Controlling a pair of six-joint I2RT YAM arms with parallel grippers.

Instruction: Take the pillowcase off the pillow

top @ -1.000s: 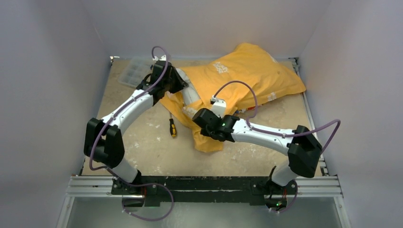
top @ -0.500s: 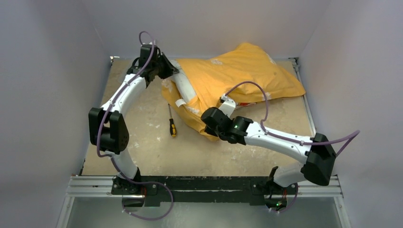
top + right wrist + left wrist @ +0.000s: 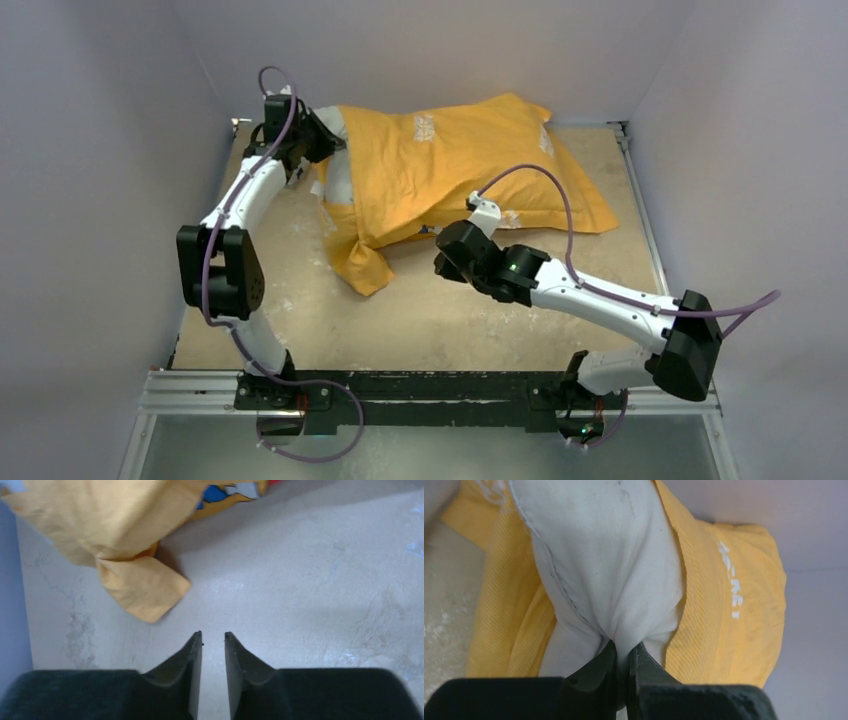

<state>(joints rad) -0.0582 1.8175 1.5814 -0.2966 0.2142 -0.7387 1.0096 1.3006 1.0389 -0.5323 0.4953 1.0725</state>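
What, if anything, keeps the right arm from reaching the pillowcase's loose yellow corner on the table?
Probably yes, nothing seems to. The right fingers stand slightly apart and empty over the table, and the loose corner of the pillowcase lies just ahead with nothing between. The left fingers pinch the pillow elsewhere.

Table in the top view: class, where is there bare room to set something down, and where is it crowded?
Bare: the near table between the pillowcase's drooping corner and the arm bases, though the right arm reaches over its right part. Crowded: the far side, under pillowcase and pillow.
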